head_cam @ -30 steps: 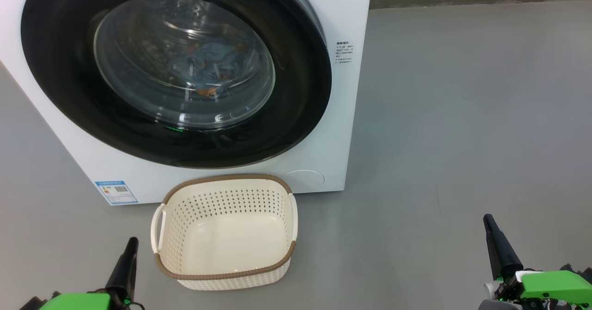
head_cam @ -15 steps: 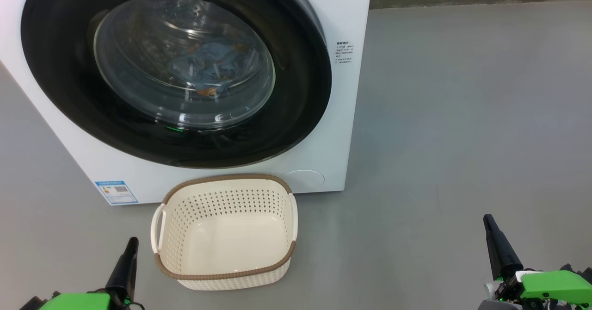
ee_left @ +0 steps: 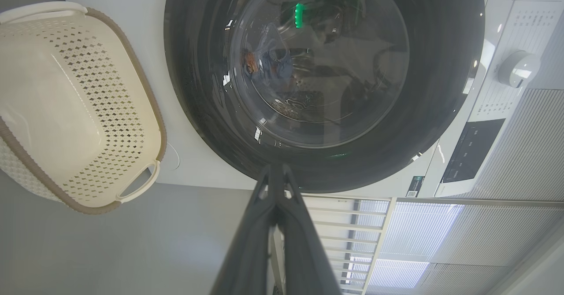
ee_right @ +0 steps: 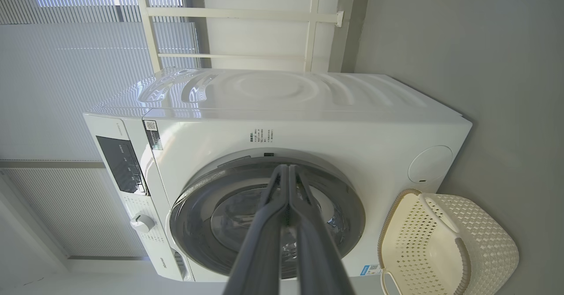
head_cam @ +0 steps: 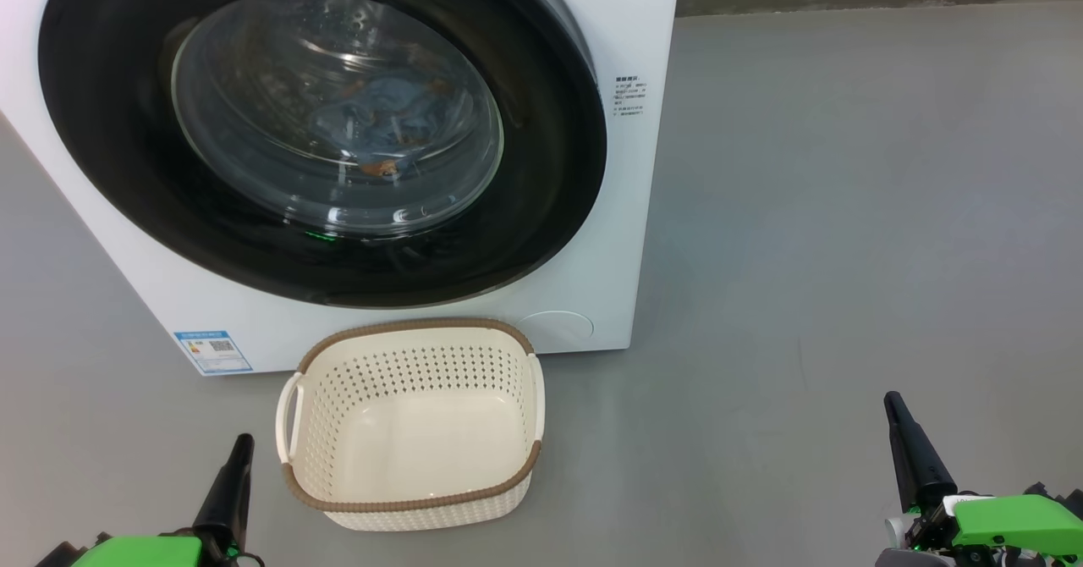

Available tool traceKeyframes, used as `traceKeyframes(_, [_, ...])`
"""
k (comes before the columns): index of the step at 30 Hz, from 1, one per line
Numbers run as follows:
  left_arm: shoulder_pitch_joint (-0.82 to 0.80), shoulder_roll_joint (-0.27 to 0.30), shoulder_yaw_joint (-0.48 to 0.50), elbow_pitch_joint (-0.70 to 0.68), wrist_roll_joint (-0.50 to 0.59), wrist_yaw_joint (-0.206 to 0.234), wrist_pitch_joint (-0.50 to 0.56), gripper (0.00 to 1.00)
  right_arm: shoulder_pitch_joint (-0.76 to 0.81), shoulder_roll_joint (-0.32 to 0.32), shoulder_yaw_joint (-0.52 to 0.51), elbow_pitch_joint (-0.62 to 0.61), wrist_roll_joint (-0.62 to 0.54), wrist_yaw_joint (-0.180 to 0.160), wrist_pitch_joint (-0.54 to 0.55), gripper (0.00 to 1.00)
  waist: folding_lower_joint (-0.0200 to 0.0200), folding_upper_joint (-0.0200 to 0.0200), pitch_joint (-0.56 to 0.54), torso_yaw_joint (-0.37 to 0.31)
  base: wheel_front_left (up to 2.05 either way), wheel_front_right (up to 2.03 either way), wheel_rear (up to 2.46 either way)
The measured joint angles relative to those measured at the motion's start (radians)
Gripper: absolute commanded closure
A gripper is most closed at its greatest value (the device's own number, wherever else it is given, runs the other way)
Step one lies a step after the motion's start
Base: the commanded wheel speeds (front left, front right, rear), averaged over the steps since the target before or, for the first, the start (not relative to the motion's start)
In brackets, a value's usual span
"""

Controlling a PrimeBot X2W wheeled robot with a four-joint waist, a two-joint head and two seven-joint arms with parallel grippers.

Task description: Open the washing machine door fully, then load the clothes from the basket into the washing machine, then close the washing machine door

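Observation:
The white washing machine (head_cam: 592, 279) fills the upper left of the head view. The washing machine door (head_cam: 110, 169), with its black rim and glass bowl, lies shut against the front. Behind the glass, the clothes (head_cam: 389, 123) show as light blue fabric with orange patches inside the drum. The cream basket (head_cam: 406, 327) stands on the floor just in front of the machine and holds nothing. My left gripper (head_cam: 244, 442) is shut and empty, low and left of the basket. My right gripper (head_cam: 891, 399) is shut and empty at the lower right, well away from the machine.
Grey floor (head_cam: 846, 211) stretches to the right of the machine, up to a wall base at the top. The control panel and dial (ee_left: 517, 68) sit above the door. White slatted blinds (ee_right: 66, 66) hang behind the machine.

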Motion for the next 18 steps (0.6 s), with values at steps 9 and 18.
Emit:
traceKeyframes(9, [0.0,0.0,0.001,0.0,0.0,0.0,0.0,1.0,0.0,0.0,0.0,0.0,0.0,0.0,0.0,1.0,0.0,0.0,0.0,0.0,0.0,0.0,0.0])
traceKeyframes(18, [0.0,-0.001,0.001,0.0,0.0,0.0,0.0,1.0,0.0,0.0,0.0,0.0,0.0,0.0,0.0,1.0,0.0001,0.0,0.0,0.0,0.0,0.0,0.0])
